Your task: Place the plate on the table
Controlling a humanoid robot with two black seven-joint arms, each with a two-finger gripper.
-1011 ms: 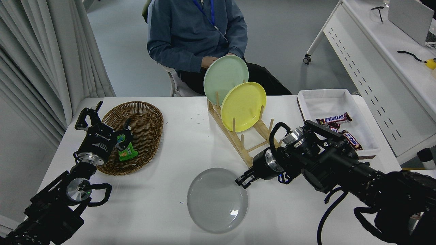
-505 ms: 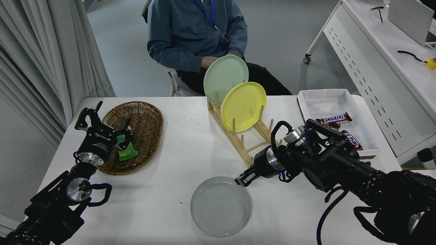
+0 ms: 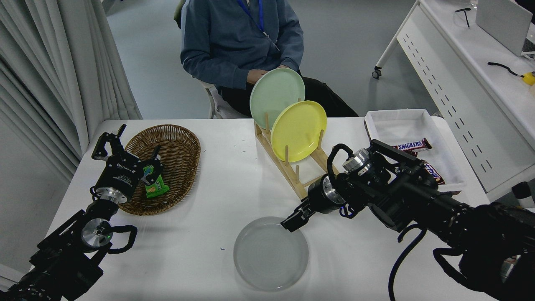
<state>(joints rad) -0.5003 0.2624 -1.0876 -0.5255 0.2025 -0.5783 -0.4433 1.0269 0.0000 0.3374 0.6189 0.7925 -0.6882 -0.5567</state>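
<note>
The light grey plate (image 3: 269,256) lies flat on the white table (image 3: 196,255), near the front edge at the middle. My right gripper (image 3: 290,222) hovers just over the plate's far right rim, open and holding nothing; its arm reaches in from the lower right. My left gripper (image 3: 128,151) is parked at the lower left, open, beside the wicker basket.
A wooden rack (image 3: 294,177) behind the plate holds a yellow plate (image 3: 299,130) and a pale green plate (image 3: 276,94) upright. A wicker basket (image 3: 177,152) with a green snack packet (image 3: 155,184) stands at left. A white tray (image 3: 401,121) with Snickers bars (image 3: 411,145) is at right. A person (image 3: 242,37) sits opposite.
The plate, tilted in my right gripper a second ago, has dropped flat onto the table. My right gripper has let go and shifted slightly left over the rim.
</note>
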